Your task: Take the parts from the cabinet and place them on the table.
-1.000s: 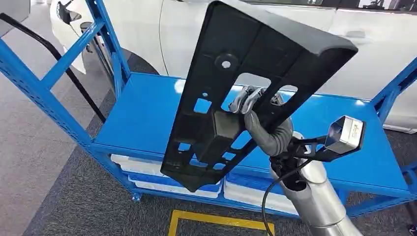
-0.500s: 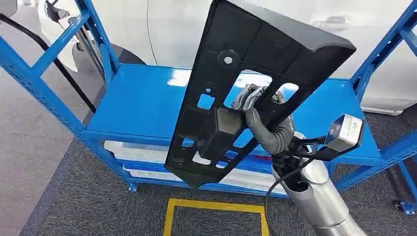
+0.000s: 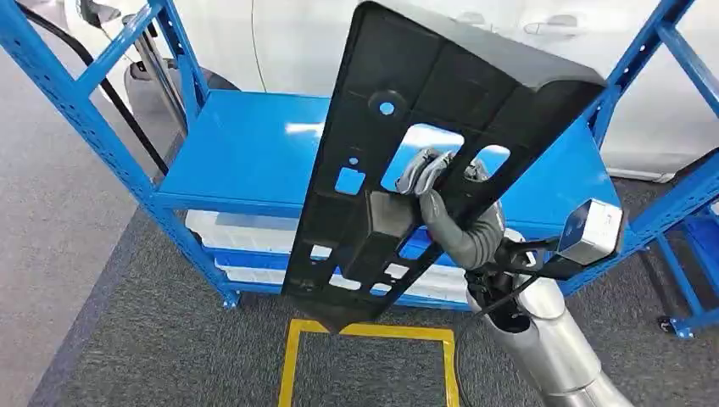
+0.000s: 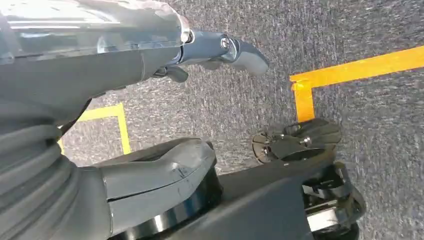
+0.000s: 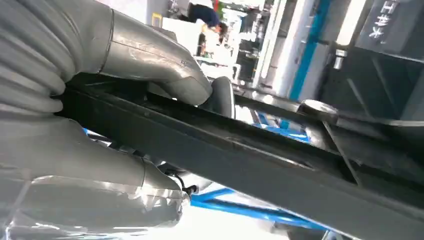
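Observation:
A large black plastic panel (image 3: 441,102) with several cut-outs stands tilted in front of me, held up above the floor. My right hand (image 3: 437,182) grips it through one of the cut-outs near its middle, fingers hooked over an edge. In the right wrist view the panel's dark bar (image 5: 260,155) runs across the picture, clamped between the grey thumb and fingers (image 5: 150,55). My left hand (image 4: 220,50) hangs over the carpet with nothing in it, its thumb stretched out.
A blue metal cabinet rack (image 3: 246,144) stands ahead, its top shelf bare, with white trays (image 3: 242,229) on lower shelves. A white car (image 3: 288,42) is behind it. A yellow tape square (image 3: 292,365) marks the grey carpet near me. Another blue frame (image 3: 687,280) is at right.
The whole picture has shifted: the camera has moved, the rack now sits further left and farther off. The panel stays in my right hand in the same pose.

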You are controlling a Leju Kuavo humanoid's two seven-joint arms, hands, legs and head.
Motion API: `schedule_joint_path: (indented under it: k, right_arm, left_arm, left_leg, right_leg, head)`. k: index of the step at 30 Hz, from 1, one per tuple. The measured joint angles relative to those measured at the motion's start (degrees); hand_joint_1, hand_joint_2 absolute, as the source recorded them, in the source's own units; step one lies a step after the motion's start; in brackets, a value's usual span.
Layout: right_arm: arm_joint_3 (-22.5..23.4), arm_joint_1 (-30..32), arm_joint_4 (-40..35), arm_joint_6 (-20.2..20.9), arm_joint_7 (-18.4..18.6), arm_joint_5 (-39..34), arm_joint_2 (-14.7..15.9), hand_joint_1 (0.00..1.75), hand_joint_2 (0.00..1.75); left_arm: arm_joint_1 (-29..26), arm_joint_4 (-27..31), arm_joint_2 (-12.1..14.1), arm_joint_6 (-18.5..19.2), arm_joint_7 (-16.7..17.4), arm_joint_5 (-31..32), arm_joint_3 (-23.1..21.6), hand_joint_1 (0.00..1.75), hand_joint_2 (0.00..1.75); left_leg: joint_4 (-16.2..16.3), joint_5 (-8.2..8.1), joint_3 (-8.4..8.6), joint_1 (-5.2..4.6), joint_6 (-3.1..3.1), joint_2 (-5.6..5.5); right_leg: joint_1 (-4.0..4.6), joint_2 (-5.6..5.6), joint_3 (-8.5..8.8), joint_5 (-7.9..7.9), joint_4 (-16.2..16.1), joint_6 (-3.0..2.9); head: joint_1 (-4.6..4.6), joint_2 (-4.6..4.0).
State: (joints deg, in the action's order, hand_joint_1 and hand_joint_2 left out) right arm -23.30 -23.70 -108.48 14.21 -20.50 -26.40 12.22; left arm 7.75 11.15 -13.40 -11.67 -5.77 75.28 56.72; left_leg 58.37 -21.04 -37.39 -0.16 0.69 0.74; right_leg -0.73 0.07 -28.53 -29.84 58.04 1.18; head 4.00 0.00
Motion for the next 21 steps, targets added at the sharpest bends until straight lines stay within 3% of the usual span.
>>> schedule_joint_path:
  k: [2, 3, 4, 6, 7, 8, 9, 10, 11, 12, 13, 14, 15, 17, 18, 19, 20, 21]
  right_arm:
    - [0.0, -0.1, 0.0, 0.0, 0.0, 0.0, 0.2, 1.75, 1.75]
    - [0.0, -0.1, 0.0, 0.0, 0.0, 0.0, 0.2, 1.75, 1.75]
    - [-0.1, -0.1, 0.0, 0.0, 0.0, 0.0, 0.2, 1.75, 1.75]
    - [-0.1, -0.1, -0.1, 0.0, 0.0, 0.0, 0.2, 1.75, 1.75]
    - [-0.1, 0.1, -0.1, -0.2, -0.1, 0.0, 0.2, 1.75, 1.75]
    - [-0.1, 0.4, -0.1, -0.3, -0.2, 0.1, 0.3, 1.75, 1.75]
    - [-0.1, 0.8, -0.1, -0.4, -0.4, 0.3, 0.3, 1.75, 1.75]
    - [-0.1, 1.1, -0.1, -0.6, -0.7, 0.5, 0.3, 1.75, 1.75]
    - [-0.1, 1.4, -0.1, -0.8, -1.0, 0.8, 0.4, 1.75, 1.75]
    - [-0.1, 1.6, -0.3, -0.9, -1.2, 0.9, 0.5, 1.75, 1.75]
    - [-0.1, 1.7, -0.5, -0.8, -1.3, 1.0, 0.7, 1.75, 1.75]
    - [-0.1, 1.7, -0.8, -0.8, -1.4, 1.1, 0.8, 1.75, 1.75]
    - [-0.1, 1.8, -0.9, -0.8, -1.4, 1.2, 0.8, 1.75, 1.75]
    - [-0.1, 1.9, -0.9, -0.7, -1.8, 1.3, 0.9, 1.75, 1.75]
    - [-0.1, 2.1, -1.0, -0.8, -2.0, 1.5, 0.9, 1.75, 1.75]
    - [-0.1, 2.4, -1.0, -0.8, -2.1, 1.6, 1.2, 1.75, 1.75]
    - [-0.1, 2.6, -1.0, -0.7, -2.1, 1.8, 1.2, 1.75, 1.75]
    - [-0.1, 2.8, -1.1, -0.8, -2.1, 1.9, 1.3, 1.75, 1.75]
  left_arm:
    - [-0.1, 0.0, 0.0, 0.0, 0.0, 0.0, 0.0, 0.00, 1.75]
    - [-0.2, 0.0, 0.0, 0.0, 0.0, 0.0, 0.0, 0.00, 1.75]
    - [-0.2, 0.0, 0.0, 0.0, 0.0, 0.0, 0.0, 0.00, 1.75]
    - [-0.2, 0.0, 0.0, 0.0, 0.0, 0.0, 0.0, 0.00, 1.75]
    - [-0.1, 0.0, 0.0, 0.2, 0.0, 0.0, 0.0, 0.00, 1.75]
    - [-0.1, 0.0, 0.0, 0.4, 0.0, 0.2, 0.0, 0.00, 1.75]
    - [-0.1, 0.0, 0.0, 0.4, 0.0, 0.2, 0.0, 0.00, 1.75]
    - [-0.1, 0.0, 0.0, 0.5, 0.1, 0.3, 0.0, 0.00, 1.75]
    - [-0.2, 0.0, 0.0, 0.5, 0.2, 0.4, 0.0, 0.00, 1.75]
    - [-0.2, 0.0, 0.0, 0.6, 0.2, 0.4, 0.0, 0.00, 1.75]
    - [0.0, 0.0, 0.0, 0.7, 0.2, 0.5, 0.0, 0.00, 1.75]
    - [0.2, 0.0, 0.1, 0.7, 0.1, 0.7, 0.0, 0.00, 1.75]
    - [0.3, 0.0, 0.0, 0.7, 0.0, 0.8, 0.0, 0.00, 1.75]
    - [0.4, 0.0, 0.0, 0.9, 0.0, 0.8, 0.0, 0.00, 1.75]
    - [0.3, 0.0, 0.0, 0.9, 0.0, 0.8, 0.0, 0.00, 1.75]
    - [0.5, 0.0, 0.0, 0.9, -0.1, 0.7, 0.0, 0.00, 1.75]
    - [0.6, 0.0, 0.0, 0.9, -0.1, 0.7, 0.0, 0.00, 1.75]
    - [0.6, 0.0, 0.0, 1.0, -0.1, 0.7, 0.0, 0.00, 1.75]
  left_leg:
    - [-0.5, 1.19, -0.21, 0.18, -0.76, 0.02]
    - [-0.3, 1.09, -0.59, 0.17, -1.10, -0.15]
    - [0.8, -1.27, -1.34, 0.36, -1.39, -0.31]
    - [8.2, -9.23, -3.43, 0.48, -1.79, -0.32]
    - [12.7, -12.02, -4.34, 0.50, -1.95, -0.32]
    - [16.1, -12.89, -4.62, 0.50, -2.00, -0.32]
    - [17.8, -11.99, -4.11, 0.50, -1.97, -0.32]
    - [17.2, -9.74, -2.54, 0.49, -1.83, -0.32]
    - [14.6, -7.35, 0.05, 0.45, -1.56, -0.33]
    - [10.1, -6.13, 3.70, 0.37, -1.07, -0.40]
    - [4.5, -7.11, 8.04, 0.15, -0.40, -0.67]
    - [-1.1, -9.52, 11.60, -0.07, 0.02, -0.81]
    - [-2.4, -9.99, 12.08, -0.09, -0.32, -0.78]
    - [-2.3, -9.12, 11.23, -0.52, 0.23, -0.79]
    - [-3.0, -8.09, 10.69, -0.21, 0.64, -0.69]
    - [-3.3, -7.04, 10.46, 0.04, 1.00, -0.11]
    - [-3.4, -6.28, 9.56, 0.08, 1.55, -0.07]
    - [-3.3, -5.54, 8.70, 0.06, 1.63, -0.03]
  right_leg:
    - [0.32, 0.08, -0.60, 0.61, 0.0, -0.88]
    - [-0.35, -0.12, -1.09, 1.53, -0.5, -1.42]
    - [-0.26, -0.22, -1.82, 2.22, -0.5, -1.87]
    - [-0.17, -0.19, -3.76, 3.77, -0.5, -2.33]
    - [-0.08, -0.19, -4.79, 4.55, -0.4, -2.38]
    - [0.00, -0.19, -5.79, 5.26, -0.4, -2.33]
    - [0.05, -0.16, -6.75, 5.98, -0.3, -2.26]
    - [0.09, -0.16, -7.71, 6.73, -0.3, -2.17]
    - [0.16, -0.12, -8.64, 7.42, -0.2, -2.04]
    - [0.22, 0.02, -9.43, 8.05, -0.1, -1.89]
    - [0.21, 0.04, -9.82, 8.71, -0.1, -1.77]
    - [0.51, 0.05, -10.18, 9.16, 0.0, -1.38]
    - [0.27, -0.11, -10.12, 9.77, -0.2, -1.07]
    - [-0.09, -0.11, -10.07, 11.10, -0.8, -0.27]
    - [0.26, 0.09, -10.07, 11.86, -1.3, 0.29]
    - [-0.06, 0.17, -10.82, 9.96, -0.5, 0.37]
    - [-0.09, 0.08, -11.62, 6.16, 1.9, 0.41]
    - [-0.15, 0.06, -12.72, 1.97, 6.0, 0.60]
  head:
    - [0.02, 0.00]
    - [0.02, 0.00]
    - [0.04, 0.00]
    - [0.02, 0.00]
    - [0.04, 0.00]
    - [0.02, 0.00]
    - [0.02, 0.00]
    - [0.04, 0.00]
    - [0.04, 0.00]
    - [0.02, 0.00]
    - [0.04, 0.00]
    - [0.02, 0.00]
    - [0.04, 0.00]
    - [0.07, 0.00]
    - [0.02, 0.00]
    - [0.02, 0.00]
    - [0.02, 0.00]
    - [0.02, 0.00]
